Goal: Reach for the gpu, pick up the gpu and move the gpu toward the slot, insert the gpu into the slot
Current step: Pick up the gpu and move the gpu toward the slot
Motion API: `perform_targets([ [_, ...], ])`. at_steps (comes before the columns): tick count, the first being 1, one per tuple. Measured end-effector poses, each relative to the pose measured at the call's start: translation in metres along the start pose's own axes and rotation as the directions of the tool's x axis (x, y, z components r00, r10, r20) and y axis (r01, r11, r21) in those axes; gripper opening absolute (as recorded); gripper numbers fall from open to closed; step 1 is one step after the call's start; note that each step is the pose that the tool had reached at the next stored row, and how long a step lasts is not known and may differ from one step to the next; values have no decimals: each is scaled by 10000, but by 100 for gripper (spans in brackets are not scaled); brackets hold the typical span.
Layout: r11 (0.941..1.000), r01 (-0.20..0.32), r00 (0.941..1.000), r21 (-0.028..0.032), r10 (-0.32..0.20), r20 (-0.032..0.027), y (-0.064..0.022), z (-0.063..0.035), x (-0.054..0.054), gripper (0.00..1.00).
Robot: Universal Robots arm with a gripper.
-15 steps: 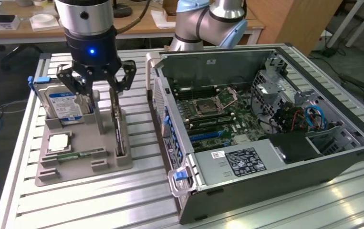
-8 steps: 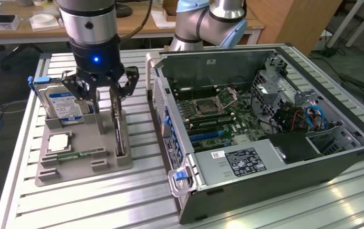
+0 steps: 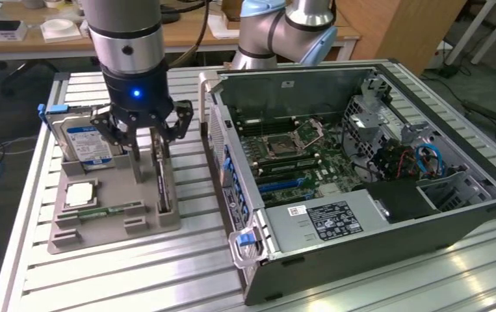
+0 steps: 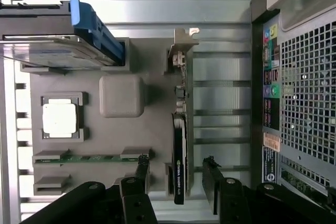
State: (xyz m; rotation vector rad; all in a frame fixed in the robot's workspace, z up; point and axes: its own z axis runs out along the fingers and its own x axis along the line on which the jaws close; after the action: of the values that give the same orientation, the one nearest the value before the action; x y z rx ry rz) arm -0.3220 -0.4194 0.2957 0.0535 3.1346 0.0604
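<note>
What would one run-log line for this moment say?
phase: reach | gripper: open, straddling gpu, not closed on it | gpu: on edge in holder

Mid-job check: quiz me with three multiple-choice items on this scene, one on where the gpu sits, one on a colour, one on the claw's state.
1. Where is the gpu?
A. seated in the computer case
B. standing on edge in the grey holder
C. lying flat on the table

2. What colour is the hard drive label?
A. blue
B. red
C. yellow

3. How is the claw?
A. shut on the gpu
B. shut on the hard drive
C. open, a finger on either side of the gpu

Answers:
1 B: the card stands upright in a holder groove.
2 A: the label reads blue in the exterior view.
3 C: the wrist view shows a gap between each finger and the card.
</note>
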Motion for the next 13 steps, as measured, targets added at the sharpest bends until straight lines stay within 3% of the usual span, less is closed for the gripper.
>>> perform_targets([
  [13,9999,-142,9998,-3,142,103,-91,233,-36,53],
])
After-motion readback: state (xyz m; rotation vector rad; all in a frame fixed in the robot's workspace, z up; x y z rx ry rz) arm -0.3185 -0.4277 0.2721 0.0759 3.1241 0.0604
